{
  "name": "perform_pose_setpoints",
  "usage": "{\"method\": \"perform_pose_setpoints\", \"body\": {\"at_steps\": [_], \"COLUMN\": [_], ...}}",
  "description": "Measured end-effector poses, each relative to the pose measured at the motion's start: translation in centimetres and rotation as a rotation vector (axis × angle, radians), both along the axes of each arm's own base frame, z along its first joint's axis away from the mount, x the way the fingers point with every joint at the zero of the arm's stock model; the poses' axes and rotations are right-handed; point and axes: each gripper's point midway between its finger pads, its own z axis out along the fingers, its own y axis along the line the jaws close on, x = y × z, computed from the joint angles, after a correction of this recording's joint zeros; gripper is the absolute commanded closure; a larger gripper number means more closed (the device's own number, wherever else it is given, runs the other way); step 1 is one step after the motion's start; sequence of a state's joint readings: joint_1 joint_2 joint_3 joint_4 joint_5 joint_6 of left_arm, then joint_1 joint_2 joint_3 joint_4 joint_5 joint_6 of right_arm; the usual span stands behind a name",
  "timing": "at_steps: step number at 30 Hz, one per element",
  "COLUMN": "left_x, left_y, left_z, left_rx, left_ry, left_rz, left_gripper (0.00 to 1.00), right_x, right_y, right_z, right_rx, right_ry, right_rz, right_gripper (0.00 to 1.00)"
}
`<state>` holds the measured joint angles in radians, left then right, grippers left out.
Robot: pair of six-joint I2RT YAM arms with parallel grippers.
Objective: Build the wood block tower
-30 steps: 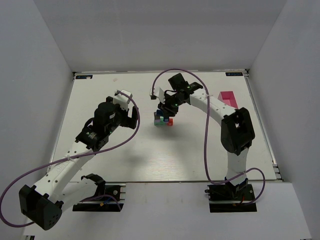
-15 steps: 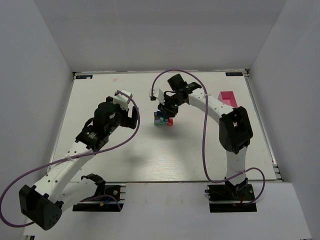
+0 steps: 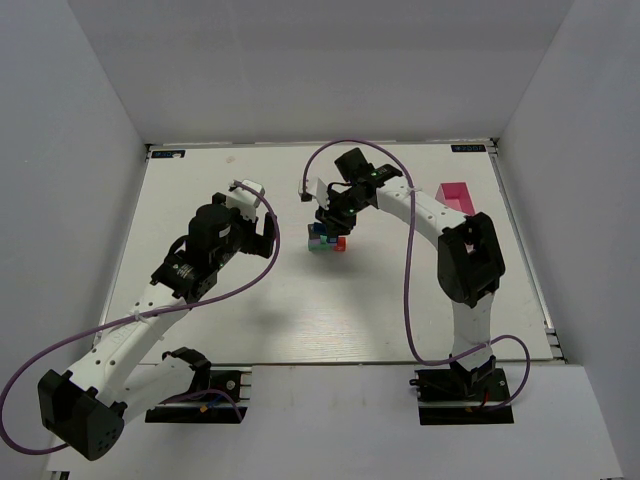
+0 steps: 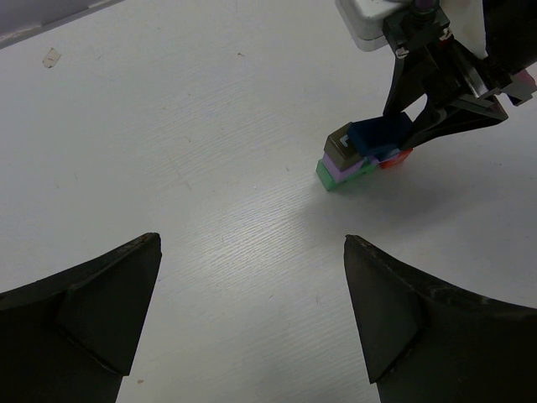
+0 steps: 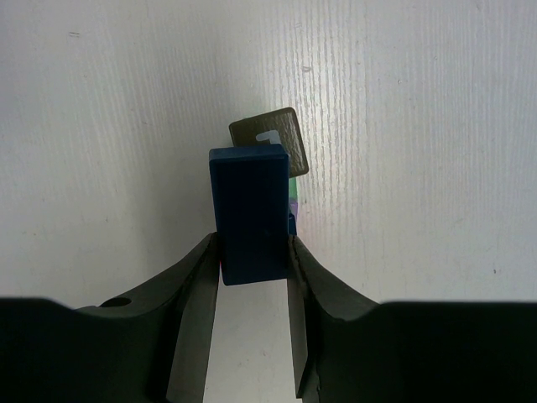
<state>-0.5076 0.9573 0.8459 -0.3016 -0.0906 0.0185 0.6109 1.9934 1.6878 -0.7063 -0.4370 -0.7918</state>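
Right hand (image 5: 253, 248) is about half closed, both fingers clamped on the long sides of a dark blue brick (image 5: 249, 210), which is held flat and pokes lengthwise out of the hand. The brick is right over the tower (image 4: 361, 157), lying beside a grey block (image 5: 270, 138) with a white mark that sits a bit skewed on the top layer. In the left wrist view the blue brick's underside looks to meet the lilac block (image 4: 340, 170) and red-orange block (image 4: 394, 161) below it; touching or just above, cannot tell. A green block (image 4: 329, 178) is at the bottom, on the tabletop (image 3: 300, 310). The tower stands mid-tabletop toward the far side, compact, roughly three layers. Left hand (image 4: 250, 252) is spread fully, holds nothing, and hovers well apart from the tower on its left, pointing at it. Pink box (image 3: 455, 194) is at the far right edge, contents not readable. Progress, as a judgement: late stage. The lower layers are placed, the grey block is on top, and the blue brick is being set as a top-layer piece. What's left is to seat the brick square, let go, and lift the right hand off without dragging the stack. No loose pieces show on the tabletop in the top view, so this may be the last or near-last one; the box could hide more, can't say. The grey block's skew might want a nudge.
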Motion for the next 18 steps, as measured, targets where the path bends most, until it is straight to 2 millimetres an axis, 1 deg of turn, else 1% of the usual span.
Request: {"method": "perform_pose_setpoints", "body": {"at_steps": [5, 6, 18], "left_x": [0.00, 0.00, 0.00], "left_y": [0.00, 0.00, 0.00], "left_z": [0.00, 0.00, 0.00], "left_rx": [0.000, 0.000, 0.000], "left_ry": [0.000, 0.000, 0.000], "left_rz": [0.000, 0.000, 0.000], "left_gripper": [0.00, 0.00, 0.00], "right_x": [-0.01, -0.01, -0.01], "right_y": [0.01, 0.01, 0.02], "right_z": [-0.29, -0.31, -0.31], "right_rx": [-0.004, -0.004, -0.004], "right_ry": [0.005, 0.006, 0.005], "right_rz": [0.001, 0.000, 0.000], "right_gripper": [1.00, 0.99, 0.97]}}
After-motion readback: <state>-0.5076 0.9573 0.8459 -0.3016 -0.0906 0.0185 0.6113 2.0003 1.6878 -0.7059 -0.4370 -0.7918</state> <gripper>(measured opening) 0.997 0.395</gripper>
